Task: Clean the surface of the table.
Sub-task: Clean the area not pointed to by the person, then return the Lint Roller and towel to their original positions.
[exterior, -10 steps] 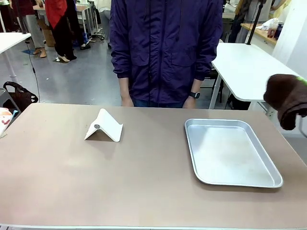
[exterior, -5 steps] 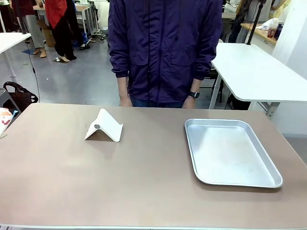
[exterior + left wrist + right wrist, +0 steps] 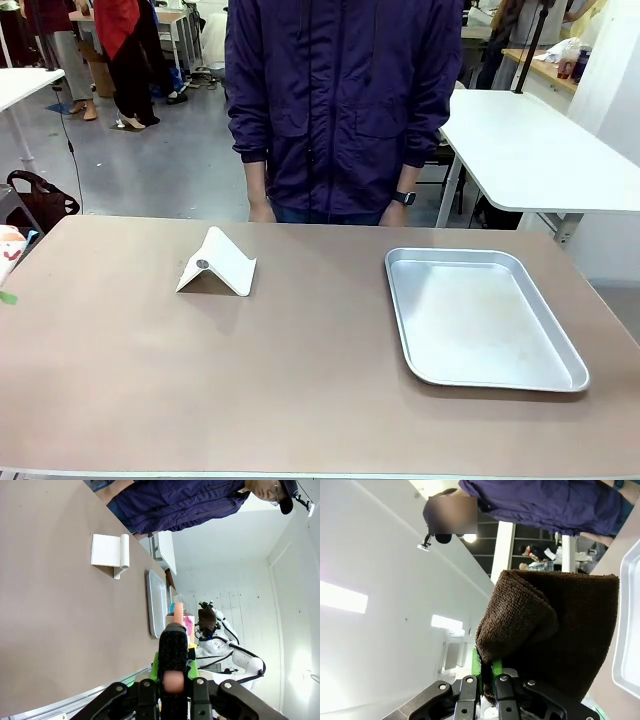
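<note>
Pre-wipe stage, by the look. Across the whole front view: large matte brownish-tan table (image 3: 300, 400), w/ person in purple jacket (image 3: 345, 100) at far edge. Carrying white folded plastic stand (image 3: 217, 263) left of centre & shiny rectangular steel tray (image 3: 500, 385) at right, well apart. Pinching thick brown terry cloth (image 3: 555, 625) tight in right gripper (image 3: 486, 669), up off the table near tray's rim. Clamping dark textured stick-like item w/ pale pink end (image 3: 173, 642) in left gripper (image 3: 174, 662); can't tell what it is. Next, prob.: lower cloth flat onto bare top, press lightly, sweep btwn stand & tray w/o knocking either; maybe needs both shifted to reach underneath.
</note>
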`<state>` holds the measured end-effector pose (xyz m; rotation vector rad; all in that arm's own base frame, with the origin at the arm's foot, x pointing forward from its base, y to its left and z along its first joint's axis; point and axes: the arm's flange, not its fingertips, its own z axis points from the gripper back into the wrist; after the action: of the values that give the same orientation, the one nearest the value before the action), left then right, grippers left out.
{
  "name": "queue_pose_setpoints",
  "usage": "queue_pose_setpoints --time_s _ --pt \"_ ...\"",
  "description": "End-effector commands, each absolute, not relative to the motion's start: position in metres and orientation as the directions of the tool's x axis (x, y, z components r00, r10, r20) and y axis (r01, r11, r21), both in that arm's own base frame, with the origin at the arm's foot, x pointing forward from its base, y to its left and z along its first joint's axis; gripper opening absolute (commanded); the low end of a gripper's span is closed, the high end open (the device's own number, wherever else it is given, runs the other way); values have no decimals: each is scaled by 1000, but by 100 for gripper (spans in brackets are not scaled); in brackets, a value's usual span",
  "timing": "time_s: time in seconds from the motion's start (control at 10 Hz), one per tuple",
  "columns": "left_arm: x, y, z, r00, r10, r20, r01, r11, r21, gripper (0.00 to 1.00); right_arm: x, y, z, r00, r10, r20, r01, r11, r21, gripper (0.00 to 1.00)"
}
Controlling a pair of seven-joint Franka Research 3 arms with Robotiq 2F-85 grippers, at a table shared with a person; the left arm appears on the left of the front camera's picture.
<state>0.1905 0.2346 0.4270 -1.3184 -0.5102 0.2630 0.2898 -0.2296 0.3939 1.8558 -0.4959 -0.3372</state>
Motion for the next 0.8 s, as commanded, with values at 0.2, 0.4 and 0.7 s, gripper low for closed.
queue_pose_setpoints --time_s 0.2,0.4,0.7 --pt "191 235 431 857 472 208 107 231 -967 22 287 -232 401 872 -489 -6 -168 -310 936 10" --pt "191 235 431 857 472 208 107 231 -967 22 287 -232 401 872 -489 -6 -168 -310 936 10" --pt "191 235 431 857 472 208 107 231 -967 22 287 -232 401 872 -489 -6 -168 -310 936 10"
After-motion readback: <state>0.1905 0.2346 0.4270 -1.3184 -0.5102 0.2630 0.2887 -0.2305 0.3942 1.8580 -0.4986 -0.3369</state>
